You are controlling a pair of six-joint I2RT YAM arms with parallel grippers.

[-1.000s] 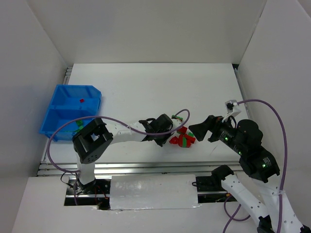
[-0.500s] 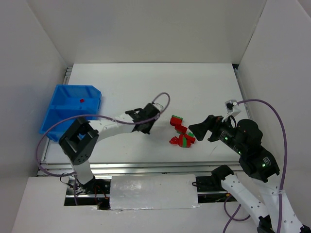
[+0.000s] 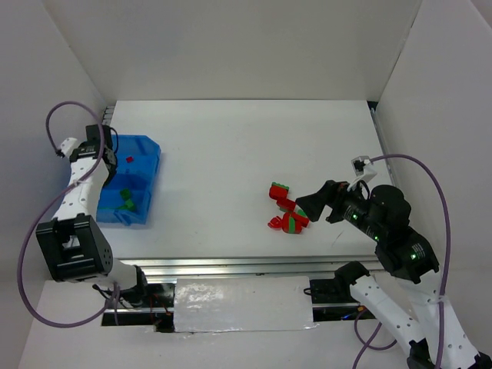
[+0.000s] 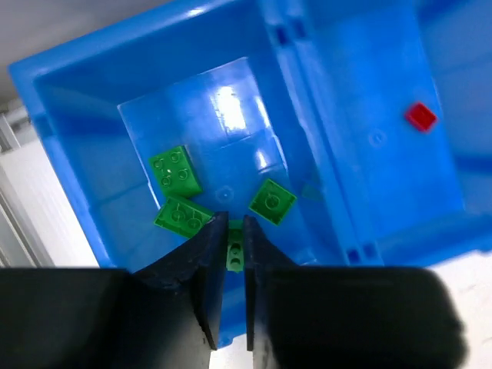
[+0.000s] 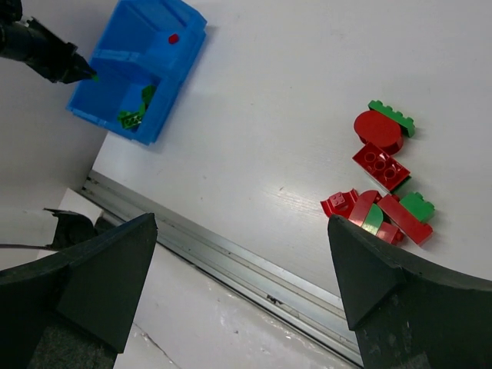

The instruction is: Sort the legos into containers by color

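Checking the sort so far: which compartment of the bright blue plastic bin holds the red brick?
The far compartment, upper in the top view: a lone small red brick lies there. The near compartment holds only green bricks.

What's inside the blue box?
One half of the blue box holds three green bricks; the other half holds one red brick. The left gripper pinches a fourth green brick above the green half, and its fingers hide the floor beneath them.
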